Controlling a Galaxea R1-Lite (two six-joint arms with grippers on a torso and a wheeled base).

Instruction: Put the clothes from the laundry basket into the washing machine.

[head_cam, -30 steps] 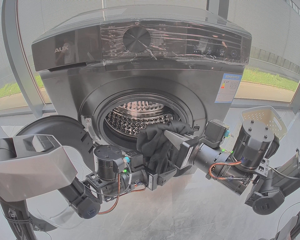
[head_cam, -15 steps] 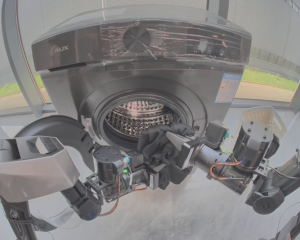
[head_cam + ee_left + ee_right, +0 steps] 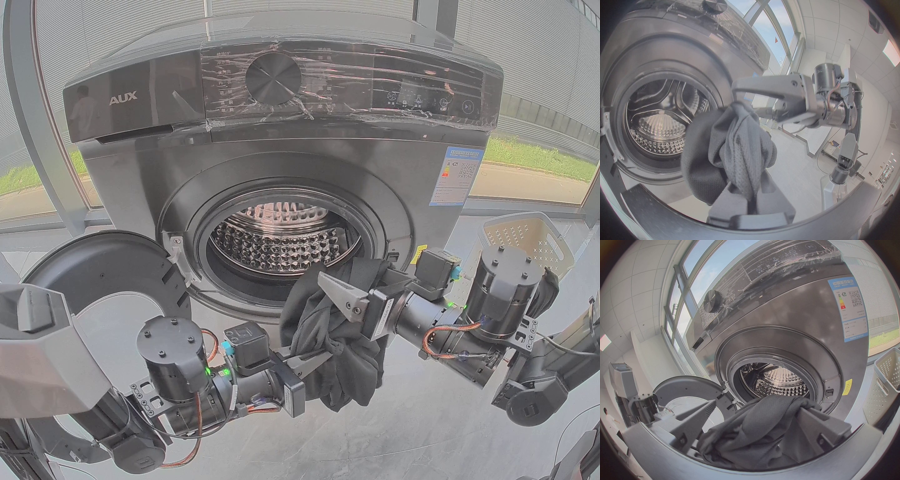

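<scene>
Plainly, the dark garment (image 3: 331,350) hung in the air just in front of the washing machine (image 3: 281,156), below the lip of its open port and not yet inside the drum (image 3: 281,240). It was shared between the two arms. The right claw (image 3: 756,406) had its fingers (image 3: 690,422) spread wide, so it clamped nothing; the cloth merely lay draped over and bunched between them. The left claw (image 3: 750,195), set lower, had its fingers drawn almost together on the garment's middle, pinching it. That arrangement was probably meant to let the bundle be steered through the port without trailing on the floor (image 3: 406,431). The door (image 3: 100,269) was swung fully aside to the left, leaving the way free. The garment was a thin, finely meshed knit, charcoal grey, crumpled into soft vertical folds, and it would likely sag and slip readily. The laundry basket (image 3: 531,234) stood at the machine's right.
</scene>
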